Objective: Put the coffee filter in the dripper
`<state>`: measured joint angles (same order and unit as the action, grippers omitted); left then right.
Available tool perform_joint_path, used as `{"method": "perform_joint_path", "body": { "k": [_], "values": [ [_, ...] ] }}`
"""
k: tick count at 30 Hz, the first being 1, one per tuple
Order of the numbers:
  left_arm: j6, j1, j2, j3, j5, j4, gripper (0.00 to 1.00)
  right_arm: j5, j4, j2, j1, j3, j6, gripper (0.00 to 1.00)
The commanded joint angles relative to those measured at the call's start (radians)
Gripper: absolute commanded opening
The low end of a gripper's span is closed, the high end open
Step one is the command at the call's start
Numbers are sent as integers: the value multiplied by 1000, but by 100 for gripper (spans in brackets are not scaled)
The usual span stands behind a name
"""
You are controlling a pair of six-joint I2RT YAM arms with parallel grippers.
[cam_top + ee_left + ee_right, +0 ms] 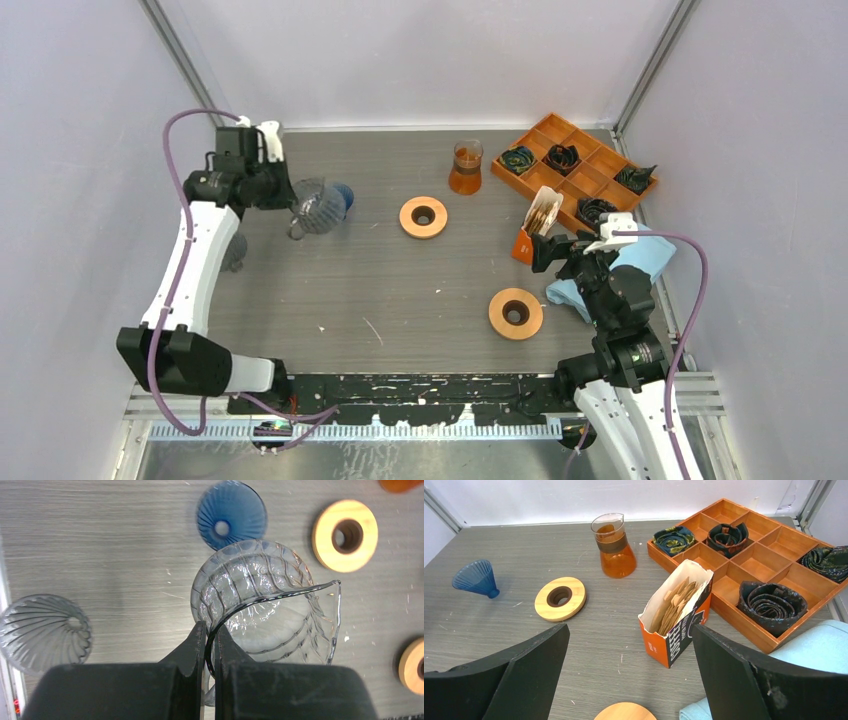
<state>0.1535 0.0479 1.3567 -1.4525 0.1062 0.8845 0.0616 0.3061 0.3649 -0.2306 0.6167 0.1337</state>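
My left gripper (211,630) is shut on the rim of a clear ribbed glass dripper (260,605), holding it tilted well above the table; in the top view it (278,190) sits at the far left with the dripper (318,205). Brown paper coffee filters (676,605) stand in an open orange box (674,640), also seen in the top view (535,228). My right gripper (631,627) hangs open a little short of that box with nothing between its fingers, at the right of the table (548,250).
A blue dripper (230,520) lies beside the held one; another clear dripper (45,630) lies at the left. Two wooden rings (423,217) (515,313), a carafe of amber liquid (466,167), a wooden compartment tray (510,183) and a light blue cloth (645,255) share the table.
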Motion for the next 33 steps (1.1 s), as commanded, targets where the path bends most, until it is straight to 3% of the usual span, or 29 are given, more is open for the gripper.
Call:
{"method": "perform_joint_path", "body": {
  "k": [1, 8, 12, 19, 24, 33],
  "values": [
    [7, 101, -64, 47, 9, -17, 0, -6, -62, 10, -7, 7, 3, 100],
    [48, 326, -79, 159, 1, -101, 0, -10, -62, 34, -6, 10, 0, 100],
    [38, 476, -71, 210, -69, -145, 0, -7, -61, 40, -5, 10, 0, 100],
    [10, 646, 1, 249, -108, -245, 0, 16, -53, 42, -6, 12, -4, 100],
    [-21, 720, 72, 271, -118, -327, 0, 18, -51, 50, -6, 14, -6, 100],
    [-50, 747, 203, 265, -49, -399, 0, 3, -45, 67, -6, 19, -7, 100]
  ]
}}
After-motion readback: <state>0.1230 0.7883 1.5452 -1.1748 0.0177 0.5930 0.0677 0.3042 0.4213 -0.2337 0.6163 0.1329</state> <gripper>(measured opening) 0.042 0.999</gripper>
